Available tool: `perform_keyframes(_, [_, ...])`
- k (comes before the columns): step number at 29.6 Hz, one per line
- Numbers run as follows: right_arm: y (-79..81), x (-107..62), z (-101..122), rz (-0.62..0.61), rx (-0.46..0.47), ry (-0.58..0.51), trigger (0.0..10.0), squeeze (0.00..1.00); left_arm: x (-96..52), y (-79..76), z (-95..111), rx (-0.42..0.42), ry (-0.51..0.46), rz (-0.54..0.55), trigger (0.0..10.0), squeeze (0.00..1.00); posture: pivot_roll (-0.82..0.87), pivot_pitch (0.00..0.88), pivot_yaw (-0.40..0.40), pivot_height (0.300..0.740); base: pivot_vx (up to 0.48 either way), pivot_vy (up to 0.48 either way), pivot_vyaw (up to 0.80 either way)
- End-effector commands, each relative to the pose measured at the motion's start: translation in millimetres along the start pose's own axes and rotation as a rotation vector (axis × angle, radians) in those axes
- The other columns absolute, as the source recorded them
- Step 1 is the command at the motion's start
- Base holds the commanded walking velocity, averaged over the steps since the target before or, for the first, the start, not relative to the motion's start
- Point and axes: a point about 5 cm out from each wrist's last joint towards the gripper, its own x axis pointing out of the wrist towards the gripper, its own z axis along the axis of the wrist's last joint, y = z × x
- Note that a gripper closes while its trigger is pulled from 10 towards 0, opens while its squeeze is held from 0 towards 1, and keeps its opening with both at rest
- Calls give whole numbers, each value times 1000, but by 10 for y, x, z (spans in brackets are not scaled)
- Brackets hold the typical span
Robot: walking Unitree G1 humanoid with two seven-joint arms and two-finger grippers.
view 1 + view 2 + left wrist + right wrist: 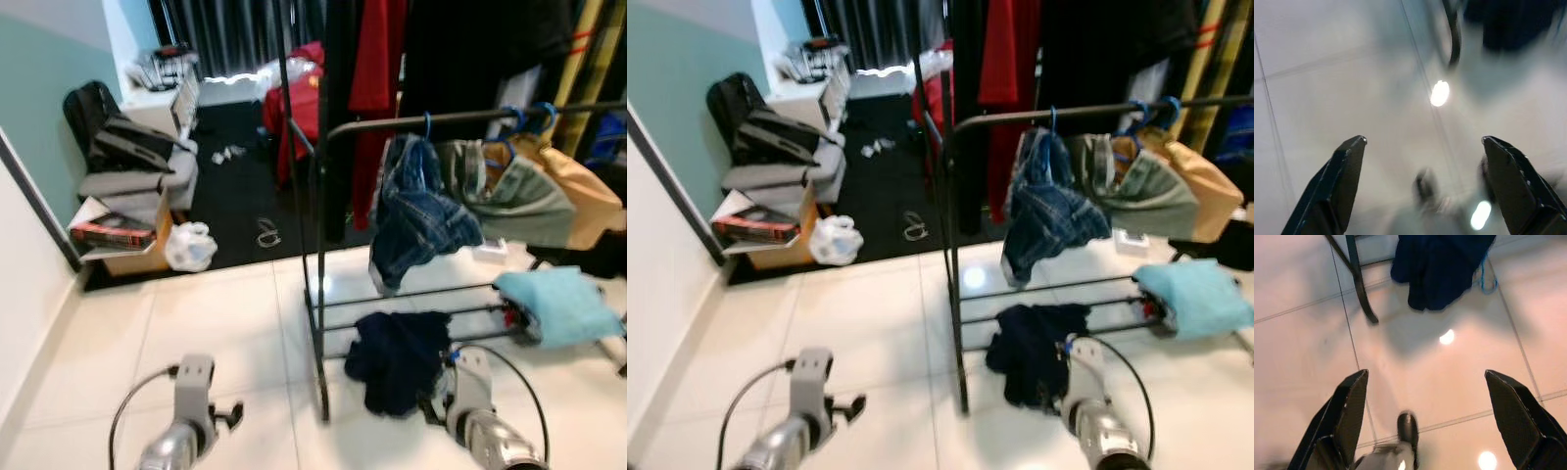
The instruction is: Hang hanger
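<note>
I hold both tools, left tool (1422,183) and right tool (1425,418), spread and empty at lower frame; blue hangers (519,122) already occupy the rail (470,117) upper right, none grasped yet.

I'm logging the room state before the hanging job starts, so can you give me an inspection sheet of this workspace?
Surface: glossy white tiled floor with lamp glare.
Job's things: black garment rack; blue hangers on its rail carry denim jeans and a grey and tan garment. A dark navy garment droops from the lower bars to the floor; a light blue cloth lies on them.
Clutter: white plastic bag, stacked bags and boxes.
End effectors: left end effector and right end effector both open, empty, over the floor.
Cables: a black cable loops off each wrist.
Surroundings: dark curtains, black rug, red clothing.
</note>
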Motion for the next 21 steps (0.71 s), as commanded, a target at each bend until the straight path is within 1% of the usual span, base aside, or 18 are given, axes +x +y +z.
perform_keyframes(1, [81,12,-87,4,-27,45,10000,0,-6,-8,-96,103,85,-2,10000,0,5,0,36,740,0,0,0])
perform_keyframes(3, [81,12,-87,4,-27,45,10000,0,-6,-8,-96,103,85,-2,10000,0,5,0,36,740,0,0,0])
perform_keyframes(4, [104,15,-115,8,-41,59,10000,0,-6,-26,-125,122,109,-9,10000,0,1,0,33,740,0,-292,0])
perform_keyframes(5, [141,24,-73,23,-68,46,10000,0,-3,-40,-136,122,122,-3,10000,0,-6,0,36,740,0,-416,0])
perform_keyframes(7, [210,39,-16,37,-117,38,10000,0,16,-117,-131,116,139,-2,10000,0,-28,0,38,740,0,-441,0])
perform_keyframes(9, [210,39,-16,37,-117,38,10000,0,16,-117,-131,116,139,-2,10000,0,-28,0,38,740,0,-442,0])
perform_keyframes(10, [229,42,-20,35,-141,43,10000,0,28,-151,-101,115,131,-2,10000,0,-29,0,35,740,0,-442,0])
perform_keyframes(11, [229,42,-20,35,-141,43,10000,0,28,-151,-101,115,131,-2,10000,0,-29,0,35,740,0,-442,0])
perform_keyframes(12, [264,48,-11,35,-122,35,10000,0,55,-204,-6,95,113,1,10000,0,-28,0,14,740,0,-439,0])
perform_keyframes(14, [275,50,6,35,-117,30,10000,0,64,-214,33,82,106,8,10000,0,-28,0,14,740,0,-439,0])
perform_keyframes(17, [281,53,23,34,-114,25,10000,0,70,-218,63,71,102,16,10000,0,-28,0,14,740,0,-439,0])
perform_keyframes(18, [295,57,56,36,-115,19,10000,0,76,-215,100,53,94,22,10000,0,-29,0,1,740,0,-356,0])
perform_keyframes(20, [303,60,90,37,-113,12,10000,0,82,-221,137,39,87,26,10000,0,-30,0,-1,740,0,-358,0])
perform_keyframes(21, [310,63,118,36,-115,7,10000,0,82,-199,154,28,82,31,10000,0,-31,0,1,740,0,-360,0])
